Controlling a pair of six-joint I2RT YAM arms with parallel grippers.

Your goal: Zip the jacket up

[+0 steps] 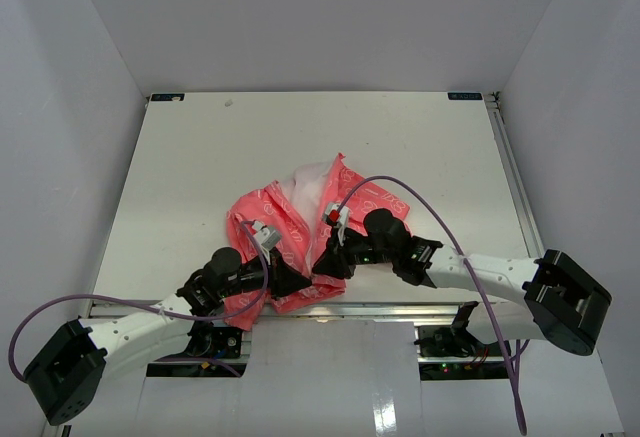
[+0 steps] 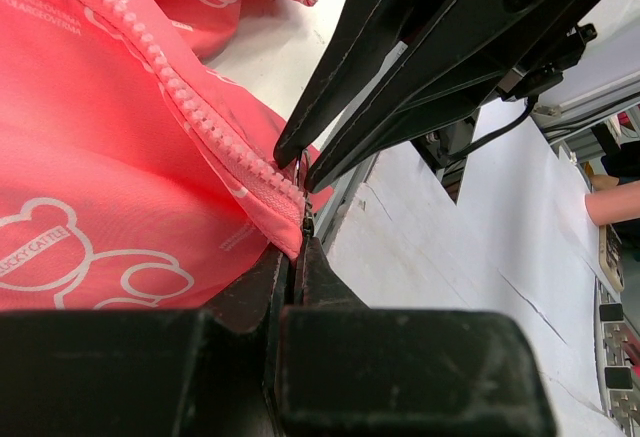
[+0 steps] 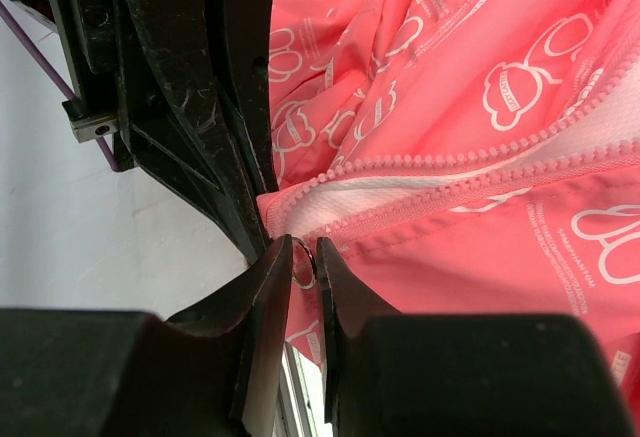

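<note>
The coral-pink jacket [image 1: 290, 219] lies crumpled near the table's front edge, its white lining showing at the top. My left gripper [image 1: 292, 279] is shut on the jacket's bottom corner [image 2: 270, 212], right at the lower end of the zipper teeth [image 2: 170, 77]. My right gripper [image 1: 326, 261] faces it tip to tip. In the right wrist view its jaws [image 3: 304, 257] stand a narrow gap apart, with the small metal ring of the zipper pull [image 3: 303, 262] between them. The two rows of teeth [image 3: 450, 162] are parted above the ring, with white lining between.
The metal rail of the table's front edge [image 1: 400, 307] runs just under both grippers. A purple cable [image 1: 440, 222] loops over the right arm, another [image 1: 100, 302] trails off the left arm. White walls enclose the table [image 1: 200, 157] on three sides.
</note>
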